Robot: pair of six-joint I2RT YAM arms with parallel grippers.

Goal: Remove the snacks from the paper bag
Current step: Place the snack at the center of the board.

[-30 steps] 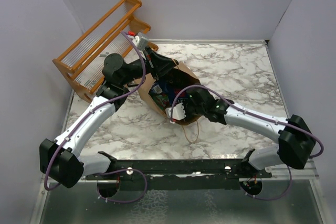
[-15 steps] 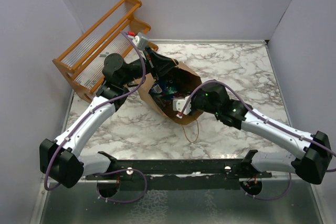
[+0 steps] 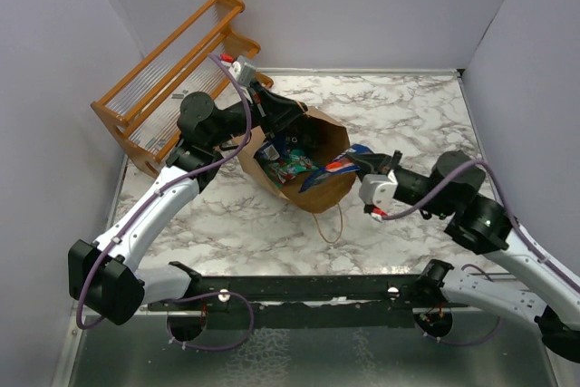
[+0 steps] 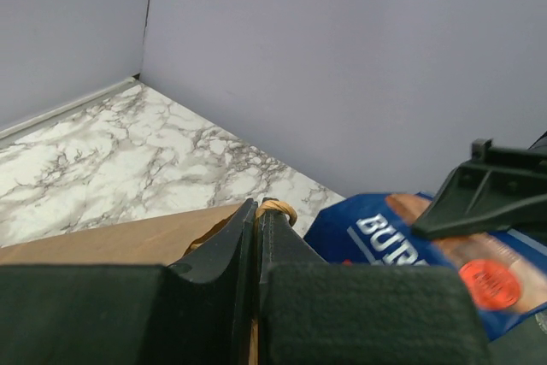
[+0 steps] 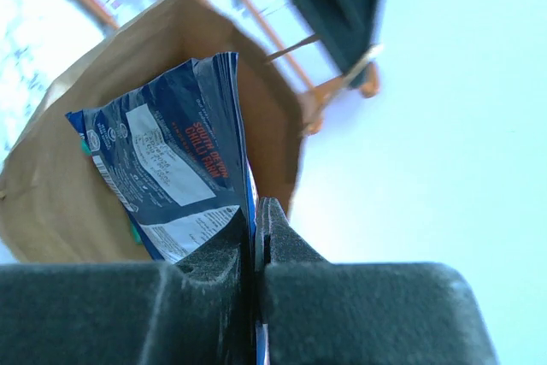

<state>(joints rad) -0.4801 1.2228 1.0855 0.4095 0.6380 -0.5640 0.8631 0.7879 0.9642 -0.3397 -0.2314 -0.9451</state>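
A: Marble table (image 3: 408, 124), orange rack (image 3: 168, 79) at the far-left corner. Paper bag (image 3: 313, 197) near it, mouth open.
B: Snacks?
A: Dark blue packet (image 5: 175, 156) at the bag's mouth, right gripper (image 5: 256, 211) pinched on its edge. Looks partly over the rim, hard to tell. Teal-green packet (image 3: 285, 162) inside.
B: Left?
A: Left gripper (image 4: 258, 214) clamped on the bag's rim at the twisted handle (image 4: 278, 208).

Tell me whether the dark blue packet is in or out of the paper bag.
Halfway out: the dark blue packet, pinched by the right gripper, straddles the paper bag rim, one end inside.
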